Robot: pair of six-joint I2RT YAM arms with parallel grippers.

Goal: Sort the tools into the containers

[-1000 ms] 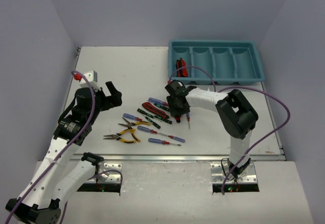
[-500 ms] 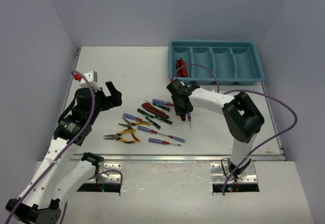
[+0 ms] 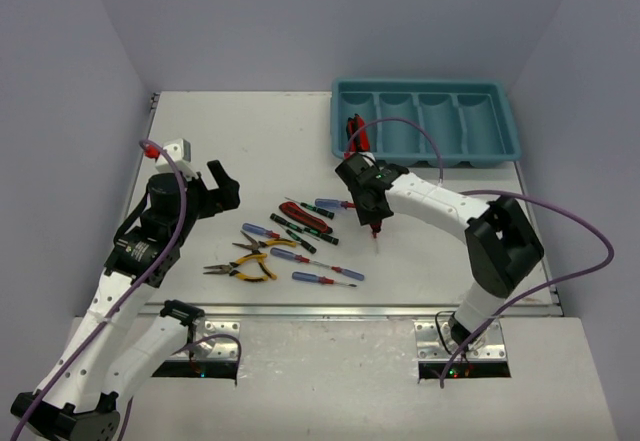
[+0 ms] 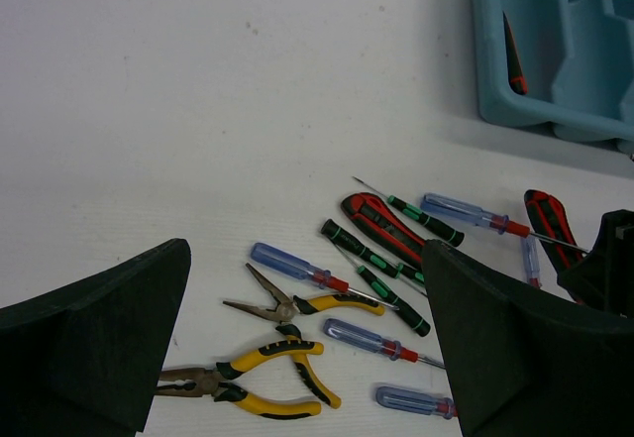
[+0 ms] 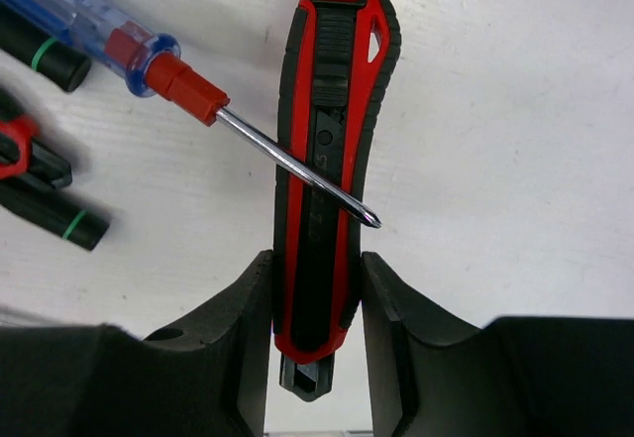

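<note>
Nearest the front edge of the worktop [image 3: 250, 141]: one blue-handled screwdriver [image 3: 322, 278], shaft pointing right. To its left, two pairs of yellow-handled pliers [image 3: 243, 270], close together, noses pointing left.

Just behind these: two more blue screwdrivers [image 3: 298, 258], red collars on the right-hand side of the handles.

Further back: four slim black-and-green screwdrivers [image 3: 296, 231] beside a red-and-black utility knife [image 3: 303, 215], lying flat, all slanted much the same way.

About level with that cluster, on the left: left jaws spread wide above bare worktop, pinching nothing, their black fingers [image 4: 99, 348] framing the tool pile in the left wrist view.

On the right of the pile: right jaws pressed against both sides of a second utility knife [image 5: 332, 150], pinching it near one end, the rest of it reaching out ahead of the fingertips [image 5: 243, 338]. Crossing over that knife's body: the steel shaft of a fourth blue screwdriver [image 5: 89, 21], handle off to the left. Cannot tell whether the pinched knife touches the worktop or hangs just above it.

Farthest, at the back right: the teal tray [image 3: 508, 126], four long compartments side by side. In the leftmost compartment: red-and-black knives [image 3: 355, 131], at its near end.
</note>
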